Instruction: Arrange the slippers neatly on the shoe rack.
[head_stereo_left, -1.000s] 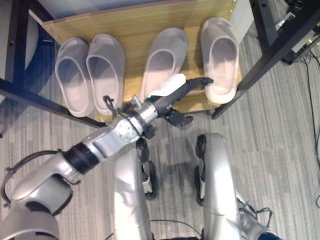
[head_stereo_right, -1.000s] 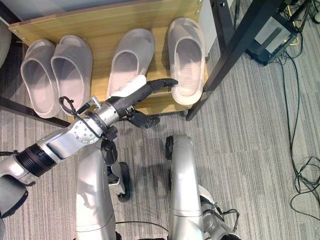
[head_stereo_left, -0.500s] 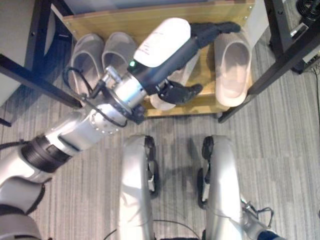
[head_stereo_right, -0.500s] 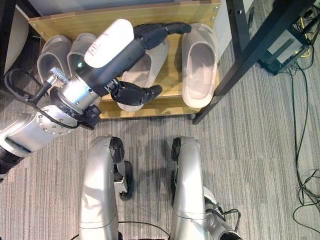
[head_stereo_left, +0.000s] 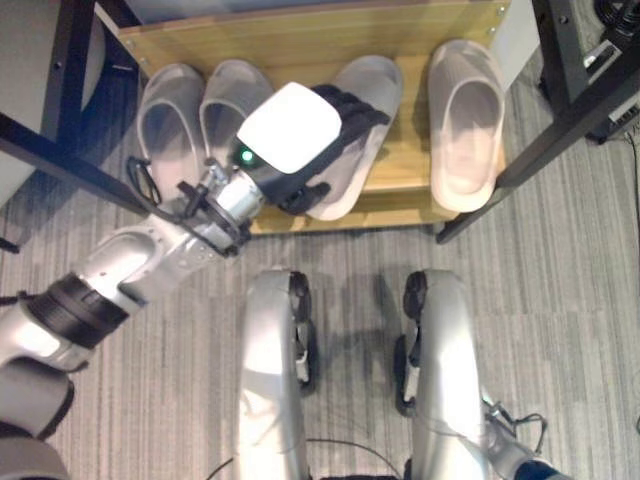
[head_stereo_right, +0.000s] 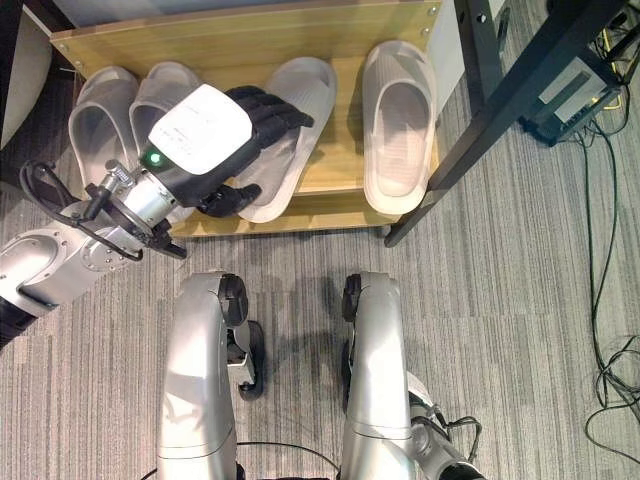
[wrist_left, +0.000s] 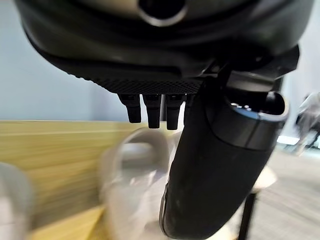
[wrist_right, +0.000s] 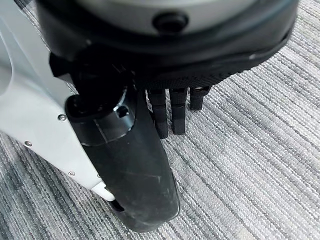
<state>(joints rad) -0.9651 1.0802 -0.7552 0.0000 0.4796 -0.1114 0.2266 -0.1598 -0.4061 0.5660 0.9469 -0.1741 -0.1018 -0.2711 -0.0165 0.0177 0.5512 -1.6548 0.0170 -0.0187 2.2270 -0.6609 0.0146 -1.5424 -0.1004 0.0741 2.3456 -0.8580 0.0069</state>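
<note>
On the low wooden shoe rack (head_stereo_left: 300, 40), left eye view: four pale grey foam slippers. I log a left pair, slipper one (head_stereo_left: 165, 112) and slipper two (head_stereo_left: 228, 100), side by side and parallel. The third slipper (head_stereo_left: 362, 110) lies tilted, toe toward the far right and heel swung toward the pair. The fourth slipper (head_stereo_left: 466, 120) lies straight at the rack's right end, apart from the third. My left hand (head_stereo_left: 335, 115), dark, with a white wrist cover, sits over the heel half of the third slipper. A second ago its fingers reached across to the fourth slipper's inner edge; half a second ago the hand was high over the rack's back. It has since drawn back to the tilted slipper. I judge the fourth slipper settled and the third next for straightening.

Right eye view: same layout. Left hand (head_stereo_right: 255, 115) has its fingers bent down across the third slipper (head_stereo_right: 300, 110), thumb by the near edge. Whether they grip it, I cannot tell.

Left wrist view: fingers (wrist_left: 149, 107) stubby at the palm edge and the thumb long in front, above a blurred pale slipper (wrist_left: 135, 165).

Right wrist view: right hand (wrist_right: 150, 150) hangs relaxed over grey striped carpet (wrist_right: 250, 150), holding nothing.
</note>
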